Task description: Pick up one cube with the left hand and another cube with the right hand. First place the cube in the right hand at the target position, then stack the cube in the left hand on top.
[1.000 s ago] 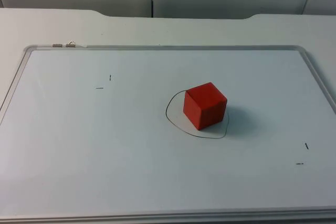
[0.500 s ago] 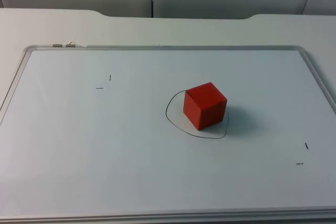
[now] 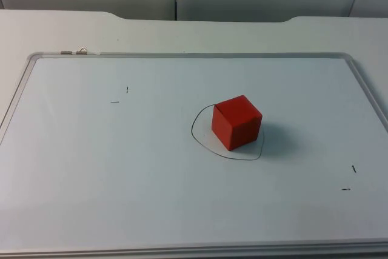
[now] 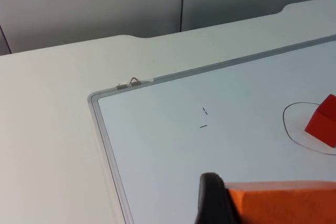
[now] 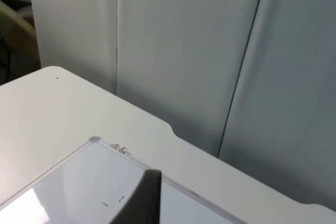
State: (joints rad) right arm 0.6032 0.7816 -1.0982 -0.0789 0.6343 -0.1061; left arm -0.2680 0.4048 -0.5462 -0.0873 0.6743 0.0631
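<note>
With one red cube [image 3: 237,122] sitting inside the drawn black outline [image 3: 200,141], the left gripper [image 4: 220,203] is clamped on a second orange-red cube [image 4: 283,203]. Right gripper: can't tell. Careless lowering could knock the base cube askew.

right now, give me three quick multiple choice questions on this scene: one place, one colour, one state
1. Where is the cube on the board? A inside the drawn ring; B at a corner; C off the board.
2. Its colour? A blue; B red; C green.
3. The left claw is? A shut on a second cube; B open above the ring; C resting on the board.

1 A, the ring's line runs around the cube.
2 B, its faces are red.
3 A, the second cube sits against the claw's finger, above the board.

The right claw is moving, facing the wall.
</note>
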